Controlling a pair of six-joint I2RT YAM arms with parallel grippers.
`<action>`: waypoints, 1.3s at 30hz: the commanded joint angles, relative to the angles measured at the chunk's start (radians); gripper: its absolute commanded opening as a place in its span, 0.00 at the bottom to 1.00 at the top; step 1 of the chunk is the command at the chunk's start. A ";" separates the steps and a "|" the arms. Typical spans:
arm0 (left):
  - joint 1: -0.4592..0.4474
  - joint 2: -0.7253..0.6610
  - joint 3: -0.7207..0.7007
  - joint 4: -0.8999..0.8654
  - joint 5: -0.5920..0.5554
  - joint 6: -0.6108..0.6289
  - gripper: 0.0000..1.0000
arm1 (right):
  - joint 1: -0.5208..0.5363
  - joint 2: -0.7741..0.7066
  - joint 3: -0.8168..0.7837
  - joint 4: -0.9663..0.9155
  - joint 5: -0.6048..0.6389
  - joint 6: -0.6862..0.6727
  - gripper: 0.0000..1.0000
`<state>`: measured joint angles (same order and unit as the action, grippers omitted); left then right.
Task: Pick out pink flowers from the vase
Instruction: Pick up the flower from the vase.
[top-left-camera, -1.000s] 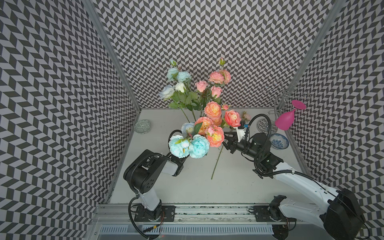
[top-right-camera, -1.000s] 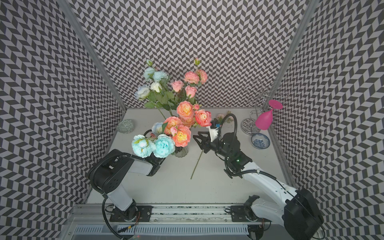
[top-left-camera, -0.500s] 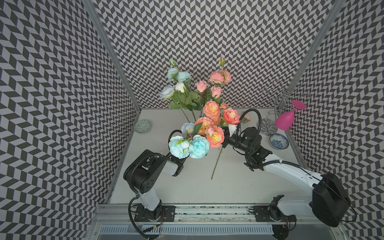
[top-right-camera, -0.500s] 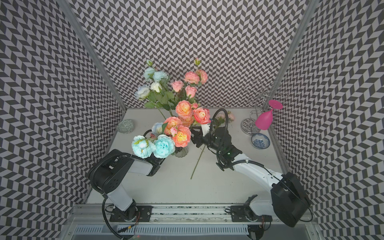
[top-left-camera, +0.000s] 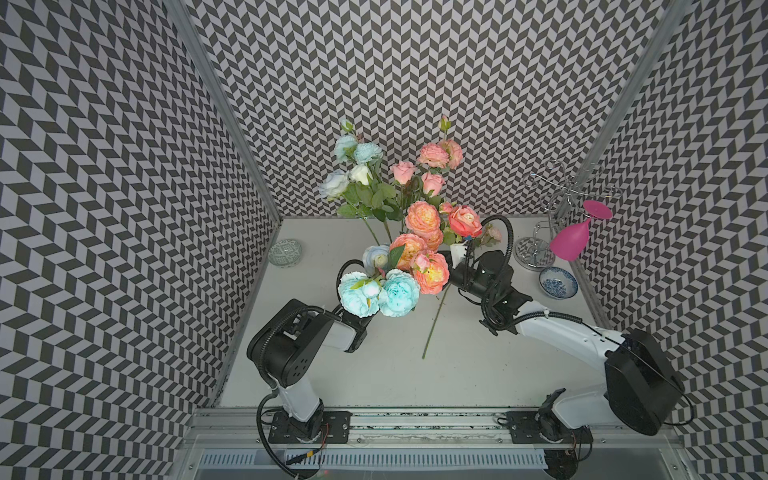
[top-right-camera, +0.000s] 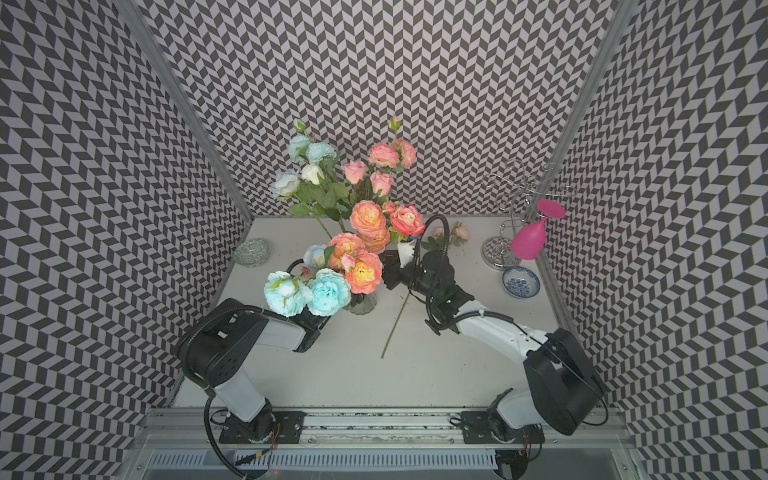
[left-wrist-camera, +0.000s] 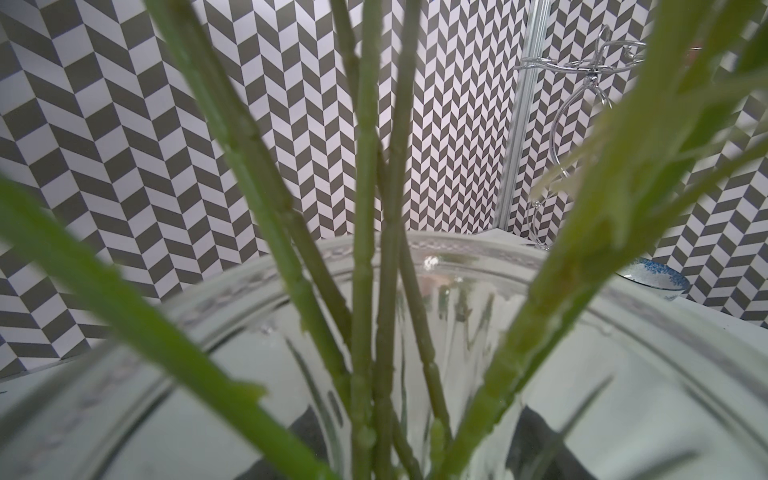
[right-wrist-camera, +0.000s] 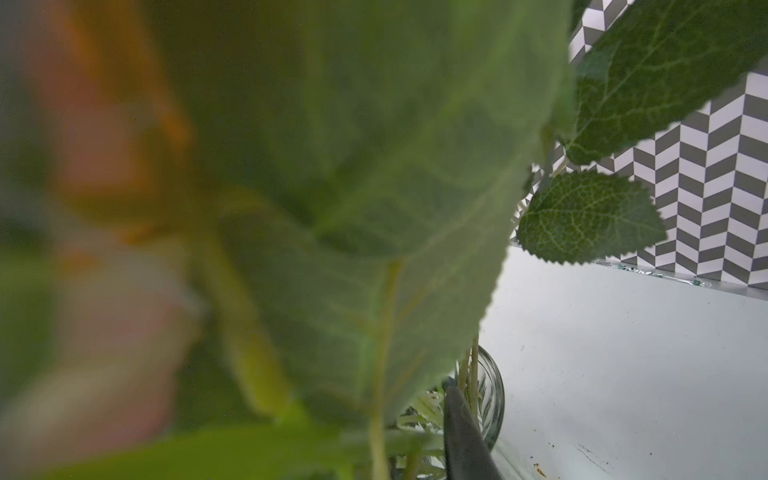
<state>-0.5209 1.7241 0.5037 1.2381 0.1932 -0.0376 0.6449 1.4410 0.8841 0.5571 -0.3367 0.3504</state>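
The right arm is pushing farther left than a second ago, burying the right gripper (top-right-camera: 390, 277) beneath the pink flowers (top-left-camera: 432, 272); its jaws are closing and are mostly shut, but on what cannot be told. The left gripper (top-right-camera: 319, 321) is clamping the vase (top-right-camera: 363, 303) holding them mid-table. Their ruffled salmon blooms are looking soft and light; pinching a bare green stem above the rim seems safest.

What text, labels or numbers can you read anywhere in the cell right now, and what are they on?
No text can be read in any view.
On the small bowl: a blue painted pattern, no writing.
On the green dish: a pattern only.
On the vase: plain ribbed glass, no label.
On the strip along the table's edge by the wall, in the right wrist view: tiny marks, too small to read.
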 joint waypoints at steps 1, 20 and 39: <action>-0.005 0.014 -0.010 -0.120 0.027 -0.031 0.00 | 0.002 0.001 0.032 0.074 0.032 0.007 0.14; -0.004 0.026 -0.006 -0.138 0.010 -0.036 0.00 | -0.002 -0.341 -0.103 -0.055 0.411 -0.033 0.00; -0.005 0.026 -0.004 -0.140 0.010 -0.034 0.00 | -0.097 -0.607 -0.019 -0.271 0.696 -0.102 0.00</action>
<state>-0.5220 1.7241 0.5072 1.2312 0.1928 -0.0368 0.5560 0.8436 0.8429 0.3111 0.2596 0.2569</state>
